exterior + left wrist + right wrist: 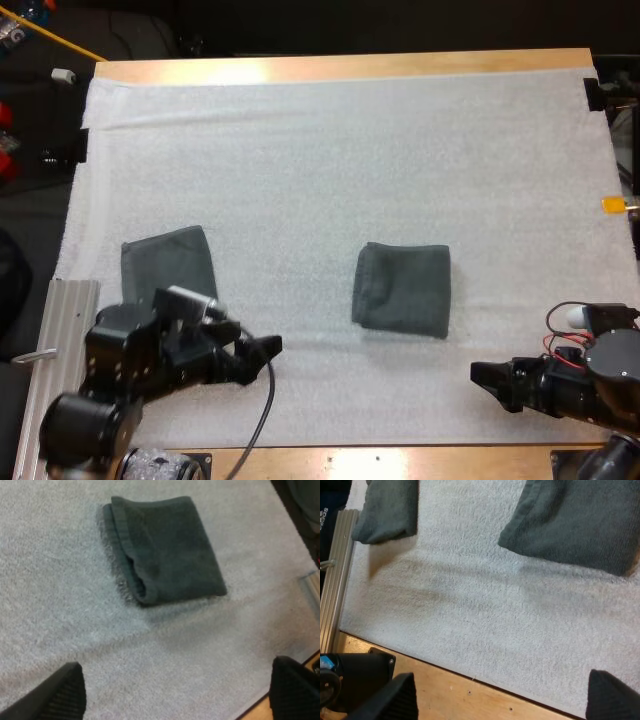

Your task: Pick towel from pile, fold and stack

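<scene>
Left claw (258,358) spread wide; right claw (492,382) likewise.

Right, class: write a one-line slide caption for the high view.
One folded towel on the white mat, second towel beside the open left gripper, right gripper open too.

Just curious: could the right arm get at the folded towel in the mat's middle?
Probably yes: the open right gripper holds nothing, and only bare mat lies between it and the middle towel.

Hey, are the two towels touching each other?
Apart. The high view shows bare white mat between the left towel and the middle towel.
</scene>
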